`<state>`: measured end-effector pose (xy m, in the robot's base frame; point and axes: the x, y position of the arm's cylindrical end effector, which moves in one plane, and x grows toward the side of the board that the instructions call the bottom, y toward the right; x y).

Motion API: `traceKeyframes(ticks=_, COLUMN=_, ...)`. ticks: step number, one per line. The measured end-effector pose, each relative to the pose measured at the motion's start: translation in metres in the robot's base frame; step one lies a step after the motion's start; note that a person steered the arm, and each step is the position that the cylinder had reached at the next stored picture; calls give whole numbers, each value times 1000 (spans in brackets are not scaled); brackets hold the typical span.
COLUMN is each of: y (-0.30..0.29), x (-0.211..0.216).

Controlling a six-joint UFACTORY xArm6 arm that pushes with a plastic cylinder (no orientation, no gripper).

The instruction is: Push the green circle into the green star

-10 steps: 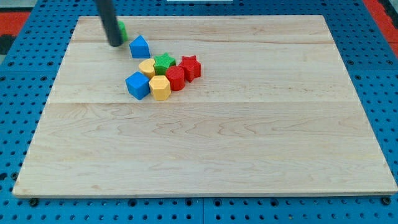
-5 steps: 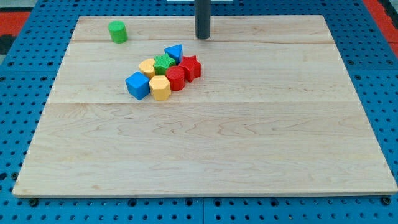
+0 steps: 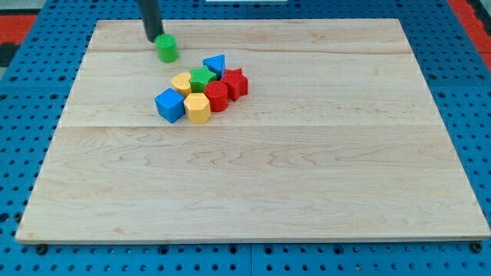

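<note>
The green circle stands on the wooden board near the view's top left. My tip is just above and to the left of it, touching or nearly touching. The green star sits below and to the right of the circle, inside a cluster of blocks.
Around the green star lie a blue triangle, a red star, a red block, a yellow heart-like block, a yellow hexagon and a blue cube. A blue pegboard surrounds the board.
My tip went from the top left to the top middle and back to the left. The blue triangle moved right into the cluster. The green circle has shifted down and right toward the cluster.
</note>
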<state>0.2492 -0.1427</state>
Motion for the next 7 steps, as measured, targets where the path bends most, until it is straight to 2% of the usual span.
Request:
traceKeyframes(ticks=1, y=30, x=21)
traceKeyframes(ticks=3, y=3, x=37)
traceKeyframes(ticks=6, y=7, x=86)
traceKeyframes(ticks=7, y=-39, x=70)
